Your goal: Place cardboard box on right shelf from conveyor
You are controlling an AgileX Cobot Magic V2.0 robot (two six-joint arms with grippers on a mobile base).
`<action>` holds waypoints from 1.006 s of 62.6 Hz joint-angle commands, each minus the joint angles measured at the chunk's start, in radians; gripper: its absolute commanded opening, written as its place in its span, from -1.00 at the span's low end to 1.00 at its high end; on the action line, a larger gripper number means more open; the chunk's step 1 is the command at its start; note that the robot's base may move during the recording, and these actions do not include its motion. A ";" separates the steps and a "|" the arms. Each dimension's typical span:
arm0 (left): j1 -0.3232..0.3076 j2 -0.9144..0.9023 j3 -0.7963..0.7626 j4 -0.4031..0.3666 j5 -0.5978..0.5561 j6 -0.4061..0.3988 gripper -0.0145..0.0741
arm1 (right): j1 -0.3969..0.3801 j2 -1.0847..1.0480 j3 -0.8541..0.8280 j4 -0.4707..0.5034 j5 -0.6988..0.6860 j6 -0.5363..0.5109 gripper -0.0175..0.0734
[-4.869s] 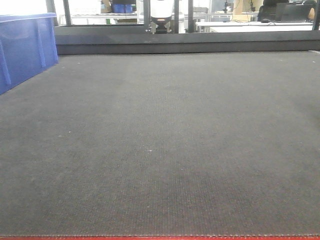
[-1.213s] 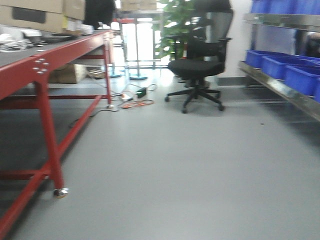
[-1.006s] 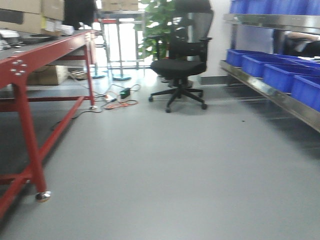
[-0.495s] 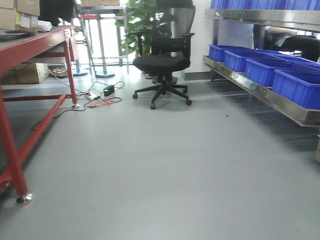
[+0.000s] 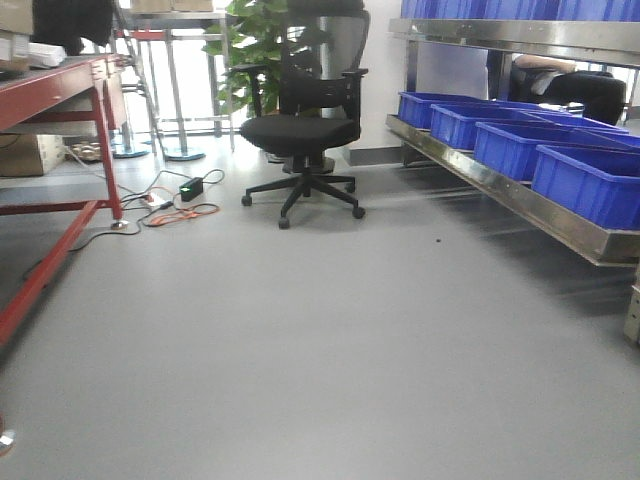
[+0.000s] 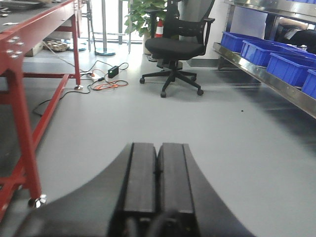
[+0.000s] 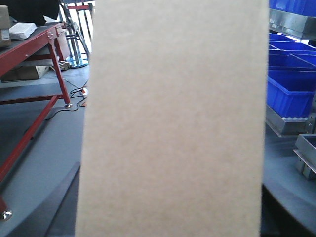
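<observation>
The cardboard box [image 7: 173, 123] is a plain tan slab that fills the middle of the right wrist view. My right gripper [image 7: 170, 224] is shut on it, with dark fingers [image 7: 61, 210] showing at its sides. The right shelf [image 5: 520, 195] is shiny steel and runs along the right of the front view, and it shows also in the right wrist view [image 7: 289, 126]. My left gripper [image 6: 157, 168] is shut on nothing, pads together, and hangs over the grey floor. The conveyor is out of view.
Blue plastic bins [image 5: 590, 180] stand in a row on the steel shelf. A black office chair [image 5: 300, 130] sits in the aisle ahead, with cables [image 5: 175, 205] on the floor to its left. A red-framed table [image 5: 60, 90] lines the left side.
The front view has swung from the conveyor belt to the aisle. Over the last second the shelf and bins came further into frame, while the red table and chair slid left.
</observation>
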 commanded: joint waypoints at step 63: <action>-0.005 -0.014 -0.003 -0.005 -0.090 -0.005 -0.94 | -0.002 0.022 -0.029 -0.014 -0.102 -0.008 -0.14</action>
